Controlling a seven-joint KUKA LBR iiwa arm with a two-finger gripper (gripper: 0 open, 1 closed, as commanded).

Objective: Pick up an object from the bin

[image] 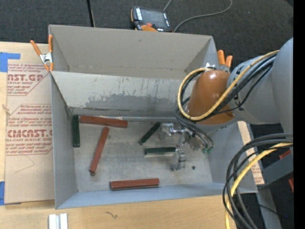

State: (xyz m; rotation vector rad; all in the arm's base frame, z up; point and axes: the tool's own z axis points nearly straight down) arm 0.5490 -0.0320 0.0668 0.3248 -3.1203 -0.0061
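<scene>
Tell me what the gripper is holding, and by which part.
Cannot be told: the gripper sits at the right end of the horizontal dark green bar on the floor.

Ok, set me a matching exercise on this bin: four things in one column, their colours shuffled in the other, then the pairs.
Things
1. stick by the left wall
2. stick along the front wall
3. bin
4. wrist cover

Colours
A. orange
B. grey
C. dark green
D. red-brown

Pairs: 1-C, 2-D, 3-B, 4-A
</scene>
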